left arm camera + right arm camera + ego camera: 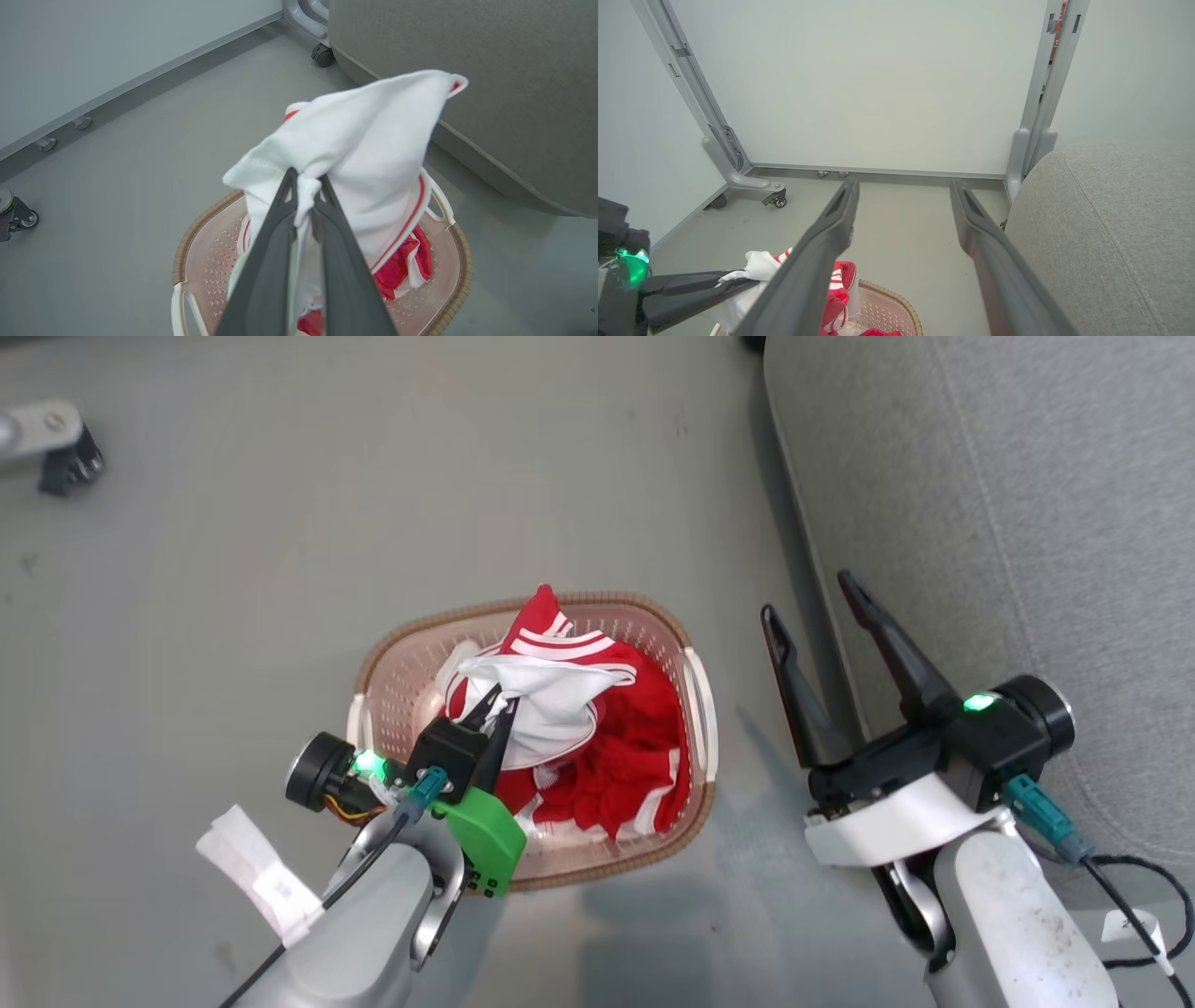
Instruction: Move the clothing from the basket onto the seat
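The basket (698, 709) sits on the grey floor with the red and white clothing (597, 747) heaped in it. My left gripper (497, 705) is shut on a white fold of the red top (546, 695), which is pulled up above the heap. In the left wrist view its fingers (271, 242) pinch that white cloth (364, 140) over the basket (462, 275). My right gripper (817, 607) hangs open and empty between the basket and the seat (1027, 523). The right wrist view shows the open right gripper (903, 186), the seat (1111, 224) and the left gripper (738, 282) on the clothing (759, 266).
A wheeled metal frame foot (51, 443) stands on the floor at the far left. The right wrist view has pale wall panels on metal posts with a caster (777, 201). A black cable (1134, 896) trails from my right wrist.
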Controlling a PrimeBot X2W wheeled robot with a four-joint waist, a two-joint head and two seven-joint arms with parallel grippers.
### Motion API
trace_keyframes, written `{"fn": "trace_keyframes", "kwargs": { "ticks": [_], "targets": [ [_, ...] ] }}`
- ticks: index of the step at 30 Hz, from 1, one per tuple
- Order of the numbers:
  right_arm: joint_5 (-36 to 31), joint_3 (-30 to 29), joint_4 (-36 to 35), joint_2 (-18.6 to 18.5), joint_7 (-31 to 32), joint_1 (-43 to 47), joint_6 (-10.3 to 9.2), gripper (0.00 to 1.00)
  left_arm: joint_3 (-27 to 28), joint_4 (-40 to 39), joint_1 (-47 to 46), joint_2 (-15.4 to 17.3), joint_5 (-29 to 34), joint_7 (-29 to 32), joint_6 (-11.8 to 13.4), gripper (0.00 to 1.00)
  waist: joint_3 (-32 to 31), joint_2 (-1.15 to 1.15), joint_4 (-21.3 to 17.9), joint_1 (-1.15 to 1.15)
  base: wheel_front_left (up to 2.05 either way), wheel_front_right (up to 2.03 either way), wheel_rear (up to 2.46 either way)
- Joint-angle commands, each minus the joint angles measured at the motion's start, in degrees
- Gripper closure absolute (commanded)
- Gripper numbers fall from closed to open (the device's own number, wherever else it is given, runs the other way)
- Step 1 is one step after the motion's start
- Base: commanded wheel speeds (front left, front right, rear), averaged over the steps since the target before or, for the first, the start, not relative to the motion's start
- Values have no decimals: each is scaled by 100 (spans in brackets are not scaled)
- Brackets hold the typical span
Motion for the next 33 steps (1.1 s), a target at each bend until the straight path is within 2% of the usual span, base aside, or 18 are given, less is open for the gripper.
{"fn": "trace_keyframes", "kwargs": {
  "ticks": [1,15,25,33],
  "targets": [
    [46,25,50,-22,-12,175,-2,0,113,-143,209,16,-2,-4,1,100,-968,0,56,0,0,0,0],
    [169,258,381,-22,-12,910,-2,0,1151,-1784,1226,-174,306,-5,62,100,-2002,0,-40,0,0,0,0],
    [209,372,501,-21,-12,1241,-2,0,1365,-2714,1523,-225,499,-5,-89,100,-2432,0,-128,0,0,0,0],
    [176,786,675,-40,-12,1142,-2,0,1254,-3100,1362,-322,435,9,-244,100,-2515,0,-84,0,0,0,0]
  ]
}}
